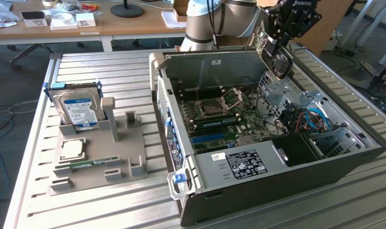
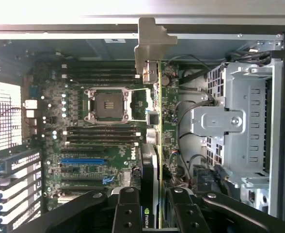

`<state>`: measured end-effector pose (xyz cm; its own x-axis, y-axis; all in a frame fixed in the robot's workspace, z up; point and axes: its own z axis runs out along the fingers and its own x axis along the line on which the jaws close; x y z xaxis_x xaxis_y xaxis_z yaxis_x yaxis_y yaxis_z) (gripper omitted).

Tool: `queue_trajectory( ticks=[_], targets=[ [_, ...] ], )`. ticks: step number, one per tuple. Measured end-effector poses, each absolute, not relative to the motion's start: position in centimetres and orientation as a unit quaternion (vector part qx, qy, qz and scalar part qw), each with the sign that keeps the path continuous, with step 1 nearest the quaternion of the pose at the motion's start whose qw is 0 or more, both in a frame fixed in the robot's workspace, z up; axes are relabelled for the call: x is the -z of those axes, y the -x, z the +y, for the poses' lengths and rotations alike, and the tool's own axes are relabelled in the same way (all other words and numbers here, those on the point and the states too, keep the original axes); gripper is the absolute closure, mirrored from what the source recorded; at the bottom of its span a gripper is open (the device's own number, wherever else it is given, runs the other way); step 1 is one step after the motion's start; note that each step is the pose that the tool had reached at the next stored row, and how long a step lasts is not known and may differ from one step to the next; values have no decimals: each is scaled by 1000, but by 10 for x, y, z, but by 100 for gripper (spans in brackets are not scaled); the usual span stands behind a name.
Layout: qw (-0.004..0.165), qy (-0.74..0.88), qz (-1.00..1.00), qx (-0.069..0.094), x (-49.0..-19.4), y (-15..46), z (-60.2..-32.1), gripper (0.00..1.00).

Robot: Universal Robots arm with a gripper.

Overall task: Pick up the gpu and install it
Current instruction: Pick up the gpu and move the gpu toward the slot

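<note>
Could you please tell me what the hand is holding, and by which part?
The hand holds the graphics card by its top edge, over the open computer case.

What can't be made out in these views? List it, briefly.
- Wrist view: the gpu stands edge-on, so its fan face is hidden, and its gripped end is covered by the gripper.
- Wrist view: the part of the motherboard behind the card is hidden by it.
- Exterior view: the print on the hard drive is too small to read.
</note>
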<state>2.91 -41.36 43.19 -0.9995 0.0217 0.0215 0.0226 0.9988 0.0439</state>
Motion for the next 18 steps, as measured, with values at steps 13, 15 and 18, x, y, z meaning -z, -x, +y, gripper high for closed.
queue_trajectory(
  ticks=[13,15,18],
  targets=[
    [11,10,-1000,22,-432,-57,-414,73],
    [11,9,-1000,22,-432,-60,-414,73],
    [11,9,-1000,22,-432,-62,-414,73]
  ],
)
